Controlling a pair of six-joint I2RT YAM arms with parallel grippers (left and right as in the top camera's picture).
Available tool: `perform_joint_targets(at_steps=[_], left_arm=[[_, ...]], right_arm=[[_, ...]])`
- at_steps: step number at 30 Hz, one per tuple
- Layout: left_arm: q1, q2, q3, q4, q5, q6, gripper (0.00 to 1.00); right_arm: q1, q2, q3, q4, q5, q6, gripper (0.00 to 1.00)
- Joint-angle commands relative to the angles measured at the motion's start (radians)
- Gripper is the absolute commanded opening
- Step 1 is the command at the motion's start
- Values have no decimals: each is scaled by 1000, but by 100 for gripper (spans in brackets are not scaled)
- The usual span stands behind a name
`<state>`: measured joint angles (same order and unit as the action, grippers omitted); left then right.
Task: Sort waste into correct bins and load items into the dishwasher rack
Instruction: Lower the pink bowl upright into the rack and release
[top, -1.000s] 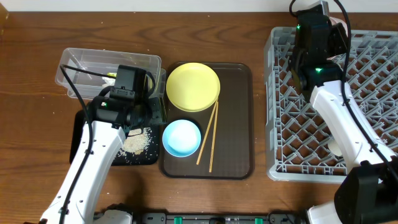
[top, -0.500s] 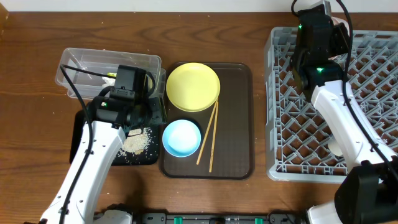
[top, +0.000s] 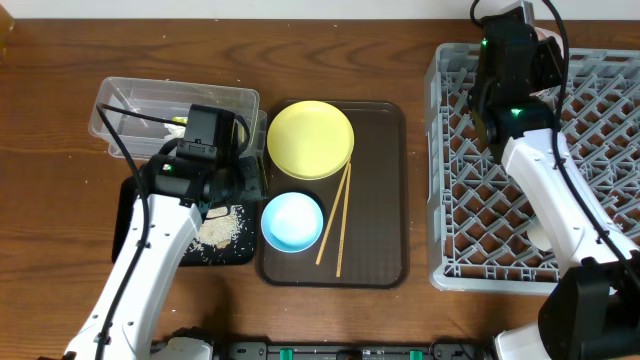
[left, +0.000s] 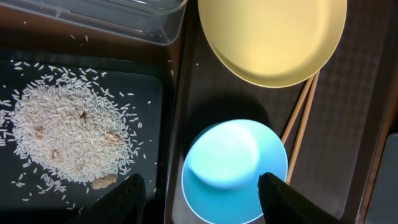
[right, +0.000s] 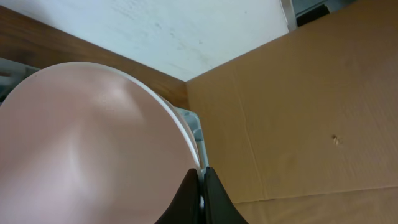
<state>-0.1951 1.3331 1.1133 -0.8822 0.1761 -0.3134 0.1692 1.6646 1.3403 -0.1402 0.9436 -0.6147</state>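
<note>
Jaws, left: spread open over light blue bowl (left: 233, 165) on brown tray (top: 380, 180).
Jaws, right: clenched on pink bowl (right: 93, 143) rim, at dishwasher rack (top: 600, 120) far corner.

Brown wooden desk (top: 330, 50), grain running left to right, carrying four containers. Landmark: dark brown serving tray (top: 382, 200), near the desk's centre. Clear plastic tub (top: 125, 95): left of the serving tray, beside its far-left corner, long side parallel to the desk's far edge. Black tray (top: 124, 215): left of the serving tray, alongside its near-left rim and just nearer than the tub. Dishwasher rack (top: 447, 180): right of the serving tray, a strip of bare wood between them.
</note>
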Motion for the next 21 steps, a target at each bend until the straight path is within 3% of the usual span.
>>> perform_joint_targets(at_steps=[1,21], left_arm=[[2,-5,3,1,-13,10,61],[2,-5,3,4,-12,10,61]], right_arm=[[-18,8,6,2,25,-7,1],[-40,8,6,2,-5,-7,1]])
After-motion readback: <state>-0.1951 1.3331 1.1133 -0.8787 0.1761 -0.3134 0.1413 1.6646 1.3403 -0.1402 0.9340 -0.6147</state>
